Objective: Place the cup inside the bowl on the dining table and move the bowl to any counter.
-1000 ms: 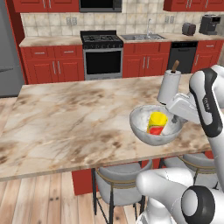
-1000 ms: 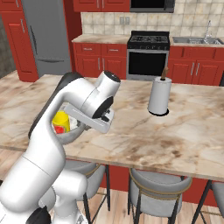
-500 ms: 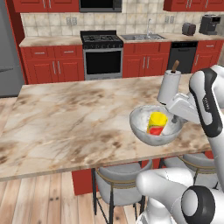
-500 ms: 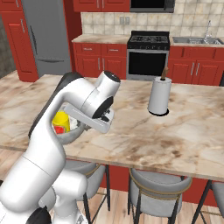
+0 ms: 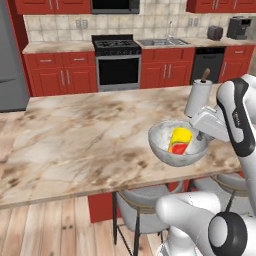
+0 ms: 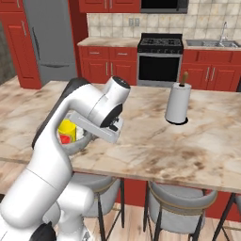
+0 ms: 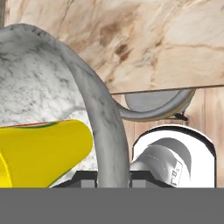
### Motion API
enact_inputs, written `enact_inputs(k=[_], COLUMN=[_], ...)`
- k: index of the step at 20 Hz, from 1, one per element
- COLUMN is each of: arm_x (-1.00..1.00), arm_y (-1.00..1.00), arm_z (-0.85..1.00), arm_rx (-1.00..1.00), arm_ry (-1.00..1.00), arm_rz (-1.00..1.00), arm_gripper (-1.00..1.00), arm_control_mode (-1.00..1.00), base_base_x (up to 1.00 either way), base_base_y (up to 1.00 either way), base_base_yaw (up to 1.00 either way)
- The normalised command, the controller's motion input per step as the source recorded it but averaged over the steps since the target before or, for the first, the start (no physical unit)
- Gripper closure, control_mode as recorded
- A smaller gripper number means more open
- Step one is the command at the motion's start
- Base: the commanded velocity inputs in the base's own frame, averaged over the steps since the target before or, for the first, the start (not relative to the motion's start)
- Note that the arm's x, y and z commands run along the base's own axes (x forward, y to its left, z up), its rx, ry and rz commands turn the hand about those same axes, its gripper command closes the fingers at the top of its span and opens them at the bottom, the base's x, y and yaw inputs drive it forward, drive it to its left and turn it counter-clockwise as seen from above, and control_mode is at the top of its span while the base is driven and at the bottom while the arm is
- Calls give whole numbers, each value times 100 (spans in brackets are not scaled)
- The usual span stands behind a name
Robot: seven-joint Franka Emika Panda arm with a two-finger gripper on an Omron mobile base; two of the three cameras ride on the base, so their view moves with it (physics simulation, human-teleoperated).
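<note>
Bowl (image 5: 176,144) held up at the near right edge of the dining table (image 5: 85,140), its rim pinched by the claw (image 7: 113,178) on the side facing the arm. Hand view: rim wall (image 7: 103,131) runs between the two finger tips, one inside, one outside; claw closed on it. Cup (image 5: 180,140) lies tilted inside the bowl, yellow end up, red part low, just inboard of the claw. Right base view: cup (image 6: 67,131) and bowl (image 6: 77,141) partly hidden behind the arm. Paper towel roll (image 5: 198,97) stands just beyond the bowl, near the wrist. Stools (image 5: 145,212) below the table edge. Broad bare marble to the left. Wall counter (image 5: 57,47) well apart, past an open aisle.
</note>
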Motion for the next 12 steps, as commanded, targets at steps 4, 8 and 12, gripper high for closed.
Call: enact_inputs(k=[4,8,12], arm_x=[0,0,0], arm_y=[0,0,0], arm_z=[0,0,0], arm_rx=[0,0,0], arm_ry=[0,0,0], arm_rz=[0,0,0], arm_gripper=[100,100,100], arm_control_mode=[100,100,100], base_base_x=[0,0,0], base_base_y=[82,83,74], base_base_yaw=[-8,-9,-6])
